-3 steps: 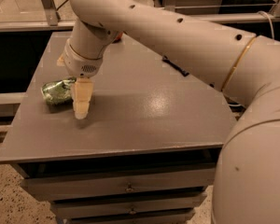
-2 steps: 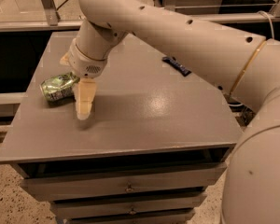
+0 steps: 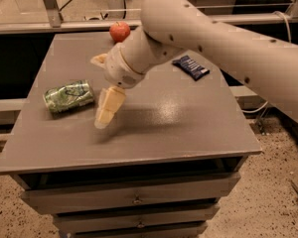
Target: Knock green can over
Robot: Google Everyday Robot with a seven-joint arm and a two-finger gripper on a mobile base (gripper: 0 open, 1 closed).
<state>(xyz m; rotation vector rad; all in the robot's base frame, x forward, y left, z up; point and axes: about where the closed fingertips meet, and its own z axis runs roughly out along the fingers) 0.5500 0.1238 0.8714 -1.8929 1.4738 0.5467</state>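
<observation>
The green can (image 3: 68, 96) lies on its side on the left part of the grey table (image 3: 188, 128), its long axis running left to right. My gripper (image 3: 107, 110) hangs from the cream arm just to the right of the can, slightly above the tabletop, fingers pointing down and to the left. It holds nothing and stands a small gap away from the can's right end.
A red apple (image 3: 119, 31) sits at the table's back edge. A dark blue snack packet (image 3: 190, 67) lies at the back right. Drawers show below the tabletop. The arm spans the upper right of the view.
The arm has swung right, uncovering the apple and packet. The can stays on its side at the left.
</observation>
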